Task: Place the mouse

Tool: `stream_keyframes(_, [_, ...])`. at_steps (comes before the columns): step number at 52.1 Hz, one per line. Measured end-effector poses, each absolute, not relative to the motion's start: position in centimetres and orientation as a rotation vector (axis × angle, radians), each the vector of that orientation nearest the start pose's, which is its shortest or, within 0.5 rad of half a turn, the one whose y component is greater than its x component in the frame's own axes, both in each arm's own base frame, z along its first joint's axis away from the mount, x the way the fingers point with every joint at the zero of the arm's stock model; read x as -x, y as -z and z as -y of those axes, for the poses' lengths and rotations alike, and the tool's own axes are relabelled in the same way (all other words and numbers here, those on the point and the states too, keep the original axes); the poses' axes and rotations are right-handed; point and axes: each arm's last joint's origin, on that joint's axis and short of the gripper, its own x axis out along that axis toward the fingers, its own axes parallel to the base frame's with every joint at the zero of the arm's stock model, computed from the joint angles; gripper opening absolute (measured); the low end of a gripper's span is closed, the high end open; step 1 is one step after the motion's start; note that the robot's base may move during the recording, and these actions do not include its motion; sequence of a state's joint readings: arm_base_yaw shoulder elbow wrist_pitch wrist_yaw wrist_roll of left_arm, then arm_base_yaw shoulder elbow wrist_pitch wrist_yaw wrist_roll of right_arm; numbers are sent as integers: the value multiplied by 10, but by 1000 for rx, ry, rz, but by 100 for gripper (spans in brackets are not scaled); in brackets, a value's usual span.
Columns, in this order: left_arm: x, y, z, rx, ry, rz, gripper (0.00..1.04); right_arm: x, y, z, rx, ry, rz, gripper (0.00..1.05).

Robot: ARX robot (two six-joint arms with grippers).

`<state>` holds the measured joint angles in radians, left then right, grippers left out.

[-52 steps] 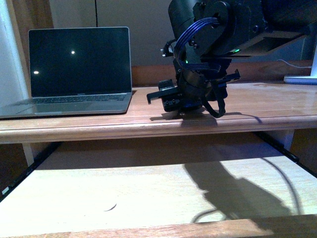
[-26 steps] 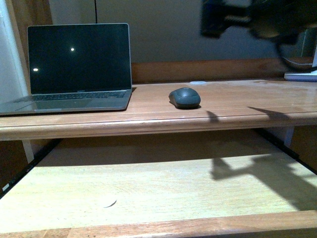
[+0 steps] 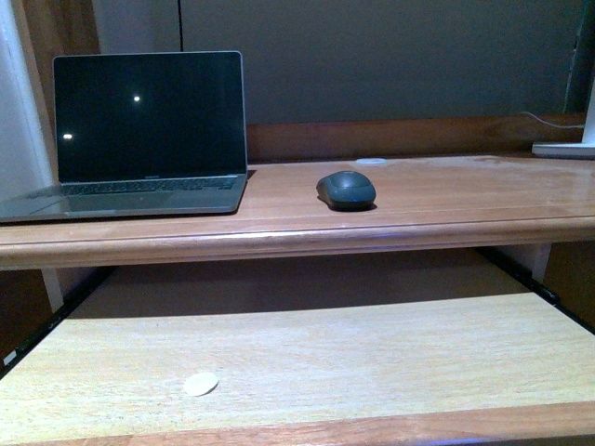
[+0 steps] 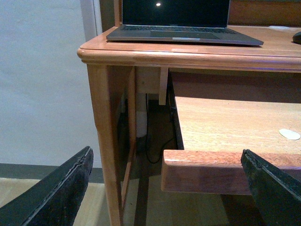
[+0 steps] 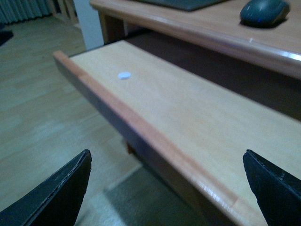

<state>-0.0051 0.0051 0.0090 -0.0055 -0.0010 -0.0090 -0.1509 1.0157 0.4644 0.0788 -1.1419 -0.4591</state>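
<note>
The dark grey oval mouse [image 3: 346, 189] rests alone on the wooden desk top [image 3: 446, 200], to the right of the laptop [image 3: 139, 135]. It also shows at the desk's edge in the right wrist view [image 5: 264, 12]. Neither arm appears in the front view. My left gripper [image 4: 169, 188] is open and empty, low at the desk's left corner by the pull-out shelf [image 4: 225, 136]. My right gripper [image 5: 169, 188] is open and empty, hanging in front of and below the shelf's front edge [image 5: 155, 141], far from the mouse.
A small white round disc [image 3: 201, 383] lies on the pull-out shelf [image 3: 307, 362] near its front left. A white object with a cable [image 3: 562, 147] stands at the desk's back right. The desk leg [image 4: 106, 141] and a white wall [image 4: 42, 80] are beside my left gripper.
The right arm, which stood over the mouse on the desk one second ago, has lifted away and left the front view. The mouse stays uncovered on the desk.
</note>
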Motion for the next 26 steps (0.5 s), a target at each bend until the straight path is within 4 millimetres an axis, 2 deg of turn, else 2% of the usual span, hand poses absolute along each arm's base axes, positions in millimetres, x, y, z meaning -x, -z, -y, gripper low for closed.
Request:
stream_keyframes(5, [-97, -166, 0, 9, 4, -1, 97, -184, -183, 8, 168, -1061, -334, 97])
stream_keyframes(9, [-97, -166, 0, 9, 4, -1, 97, -181, -166, 6, 260, -1088, -381, 97])
stream_keyframes(17, [-97, -166, 0, 9, 4, -1, 97, -195, -156, -12, 481, -1096, -250, 97])
stream_keyframes(26, [-97, -166, 0, 9, 5, -2, 97, -214, -154, -39, 516, -1049, -191, 97])
